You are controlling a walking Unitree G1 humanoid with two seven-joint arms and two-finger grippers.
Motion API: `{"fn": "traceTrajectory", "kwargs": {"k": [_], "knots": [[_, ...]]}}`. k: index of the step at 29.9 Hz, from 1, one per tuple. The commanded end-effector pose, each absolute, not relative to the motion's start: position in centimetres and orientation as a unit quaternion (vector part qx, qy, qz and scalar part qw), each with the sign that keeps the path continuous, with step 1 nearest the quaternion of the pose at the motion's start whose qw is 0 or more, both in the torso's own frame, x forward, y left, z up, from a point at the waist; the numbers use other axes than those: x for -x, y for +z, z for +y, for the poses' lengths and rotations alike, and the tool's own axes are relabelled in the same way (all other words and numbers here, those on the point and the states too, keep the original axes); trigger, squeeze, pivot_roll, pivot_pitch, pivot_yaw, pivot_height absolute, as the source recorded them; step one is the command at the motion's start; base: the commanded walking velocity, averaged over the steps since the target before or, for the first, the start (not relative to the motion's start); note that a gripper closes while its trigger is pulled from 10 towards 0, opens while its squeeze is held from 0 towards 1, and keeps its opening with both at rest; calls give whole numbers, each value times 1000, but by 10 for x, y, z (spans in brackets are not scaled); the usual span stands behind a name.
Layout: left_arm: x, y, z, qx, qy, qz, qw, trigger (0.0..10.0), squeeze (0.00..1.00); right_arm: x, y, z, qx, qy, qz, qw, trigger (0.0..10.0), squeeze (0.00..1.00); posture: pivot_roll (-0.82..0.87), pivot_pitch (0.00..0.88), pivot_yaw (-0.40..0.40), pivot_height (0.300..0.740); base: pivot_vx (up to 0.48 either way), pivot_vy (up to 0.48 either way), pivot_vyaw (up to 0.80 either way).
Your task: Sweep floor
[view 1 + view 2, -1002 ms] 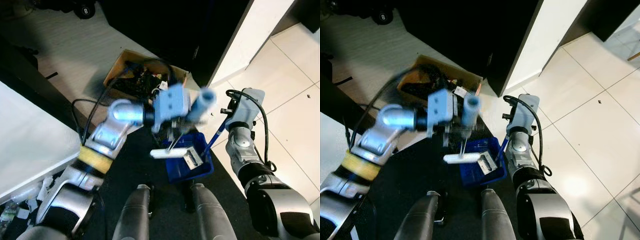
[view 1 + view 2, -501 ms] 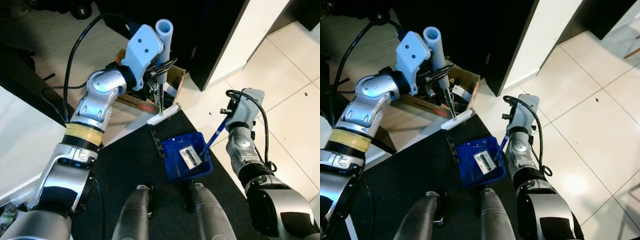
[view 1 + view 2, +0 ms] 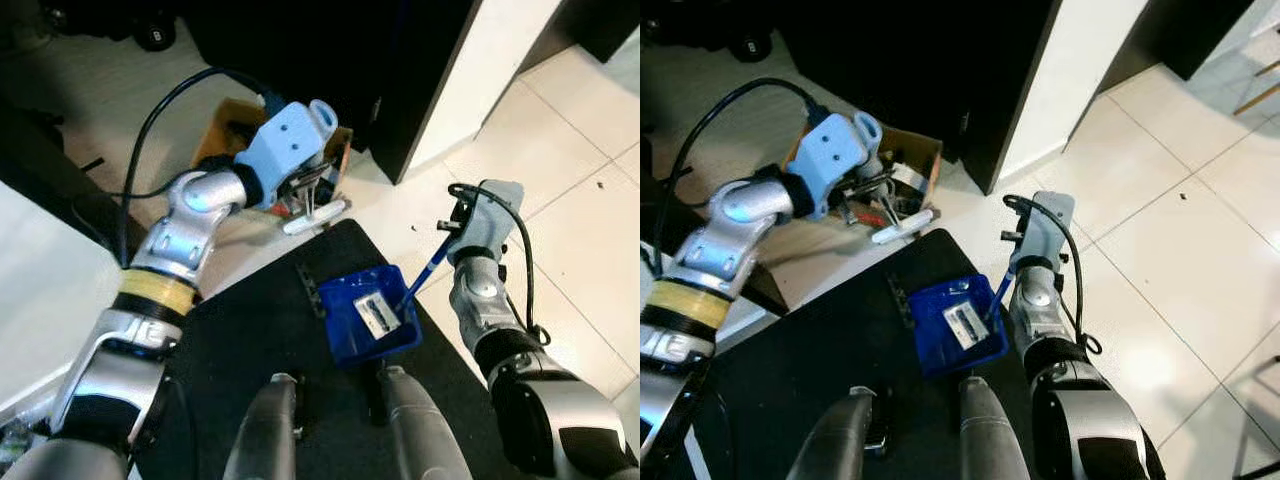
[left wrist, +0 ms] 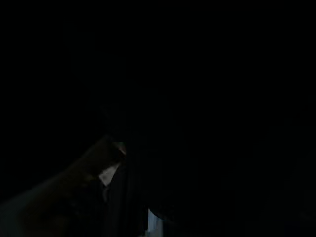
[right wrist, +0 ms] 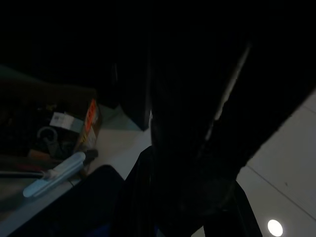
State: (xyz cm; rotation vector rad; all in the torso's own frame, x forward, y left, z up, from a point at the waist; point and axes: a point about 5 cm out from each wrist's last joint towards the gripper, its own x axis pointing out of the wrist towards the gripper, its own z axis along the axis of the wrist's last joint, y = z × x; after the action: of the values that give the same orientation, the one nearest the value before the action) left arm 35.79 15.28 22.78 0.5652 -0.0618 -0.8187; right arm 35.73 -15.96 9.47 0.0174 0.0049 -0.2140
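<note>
My left gripper (image 3: 308, 192) is raised in front of me, over the edge of a cardboard box (image 3: 908, 150), and its black fingers are closed on the thin handle of a small white brush (image 3: 314, 216). The brush head hangs just below the fingers, a pale bar tilted a little, above the strip of light floor between the box and the black mat (image 3: 270, 320). The fingers themselves are half lost behind the light blue wrist housing (I can make out their tips and not much more). My left wrist camera is nearly black: a dim brownish shape and a sliver of something pale near the frame's edge, nothing I can name.

My right gripper (image 3: 452, 226) sits lower, off the mat's corner over the white tiles, closed around the top of the blue handle that slopes down to the blue dustpan (image 3: 345, 320). The grip is mostly covered by the grey wrist housing and a looping black cable, so I see the handle emerge rather than the fingers on it. The dustpan rests on the mat just ahead of my two legs, tipped slightly, with a small white and black piece of litter (image 3: 377, 314) lying inside it. What the litter is I cannot tell.

From the right wrist camera, dark shapes block most of the frame; past them the brush (image 5: 54, 174) shows pale beside the box, whose contents are a tangle I cannot sort out.

A dark cabinet and a white wall panel (image 3: 470, 70) stand beyond.
</note>
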Motion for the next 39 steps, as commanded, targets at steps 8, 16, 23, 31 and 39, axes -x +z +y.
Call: {"fn": "traceTrajectory", "kwargs": {"k": [8, 16, 23, 31, 39], "knots": [[-355, 217, 202, -232, -388, 88, 888, 10000, 0, -347, 73, -165, 9, -113, 51, 992, 10000, 0, -7, 315, -34, 740, 0, 0, 0], [-363, 214, 222, -271, -289, 100, 913, 10000, 0, -349, 75, -164, 9, -111, 49, 993, 10000, 0, -6, 310, -36, 740, 0, 0, 0], [-372, 210, 228, -286, -196, 93, 933, 10000, 0, -349, 76, -164, 10, -108, 47, 993, 10000, 0, -9, 291, -38, 740, 0, 0, 0], [-372, 178, 217, -241, -126, 54, 961, 10000, 0, -349, 76, -163, 9, -107, 47, 993, 10000, 0, -6, 287, -39, 740, 0, 0, 0], [-362, 124, 175, -198, -126, 69, 970, 10000, 0, -349, 76, -161, 8, -105, 49, 993, 10000, 0, -9, 296, -38, 740, 0, 0, 0]]}}
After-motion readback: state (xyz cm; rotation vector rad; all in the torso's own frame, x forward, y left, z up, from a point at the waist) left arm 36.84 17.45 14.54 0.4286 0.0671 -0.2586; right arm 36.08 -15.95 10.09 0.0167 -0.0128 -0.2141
